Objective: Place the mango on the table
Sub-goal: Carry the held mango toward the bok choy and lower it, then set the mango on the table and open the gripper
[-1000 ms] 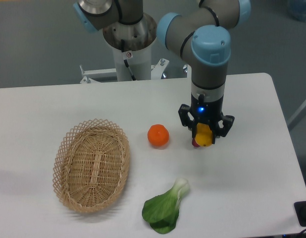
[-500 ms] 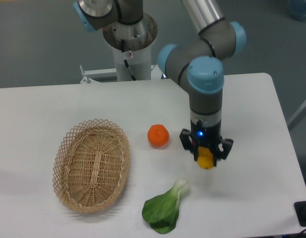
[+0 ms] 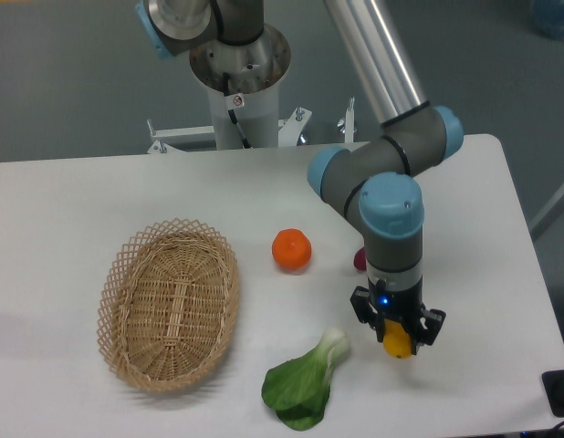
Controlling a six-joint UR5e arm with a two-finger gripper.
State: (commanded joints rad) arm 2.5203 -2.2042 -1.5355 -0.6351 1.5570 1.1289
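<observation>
Although most of the mango point(image 3: 398, 344) was buried inside the gripper point(image 3: 397, 334), I could see a rounded yellow-orange end poking out below the black fingers point(image 3: 361, 309), which were closed against its sides. Whether the fruit was touching the table point(image 3: 474, 274) or hanging just above it I could not tell from this angle; the arm's wrist stood straight above it and covered everything higher up. A small blue light showed on the gripper body, and the finger on the right side was only partly readable against the fruit.

Just behind the wrist I saw a sliver of a dark red-purple item point(image 3: 359, 260), the rest of it hidden by the grey and blue arm, so I could not make out its shape. An orange point(image 3: 291, 249) sat on the white surface to the left of that, well clear of the gripper. Near the front edge lay a bok choy point(image 3: 305, 383), its pale stem end pointing up toward the gripper and lying just beside it without touching, its dark green leaves spread toward me. A woven wicker basket point(image 3: 169, 306), oval and shallow, rested on the left half of the table, apart from everything else.

At the far right the table edge met a pale object cut off by the frame, and a dark shape sat in the bottom right corner, too cropped to identify
</observation>
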